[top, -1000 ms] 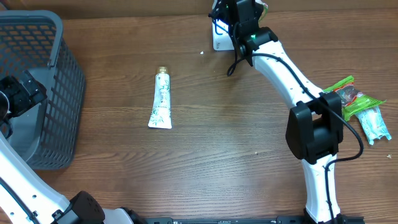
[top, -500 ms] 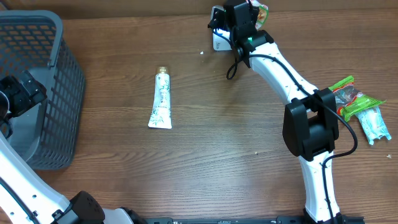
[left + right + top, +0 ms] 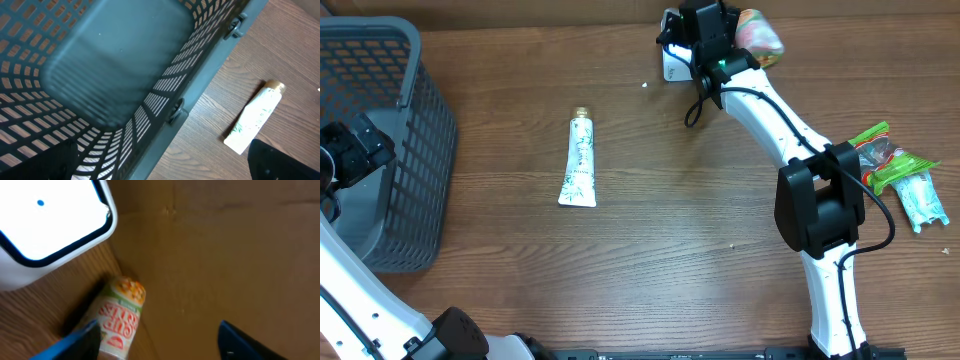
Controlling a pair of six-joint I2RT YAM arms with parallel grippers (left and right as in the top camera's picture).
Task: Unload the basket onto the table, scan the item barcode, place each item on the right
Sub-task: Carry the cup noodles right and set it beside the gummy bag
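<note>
The right tool (image 3: pixel 159 326) is open, its two fingers spread wide and holding nothing. The noodle cup (image 3: pixel 120 315) lies on its side on the desk (image 3: pixel 700 220) at the far edge, just beside the white scanner (image 3: pixel 670 66) and near the tool's left finger. The left tool (image 3: pixel 358 150) hangs wide open over the grey basket (image 3: pixel 425 130). A white tube (image 3: pixel 580 160) lies mid-desk, with snack packets (image 3: pixel 895 168) at the right edge.

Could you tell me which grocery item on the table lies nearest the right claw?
The red-lettered noodle cup, lying on its side beside the white scanner; the white gold-capped tube and the green packets lie much farther off.
</note>
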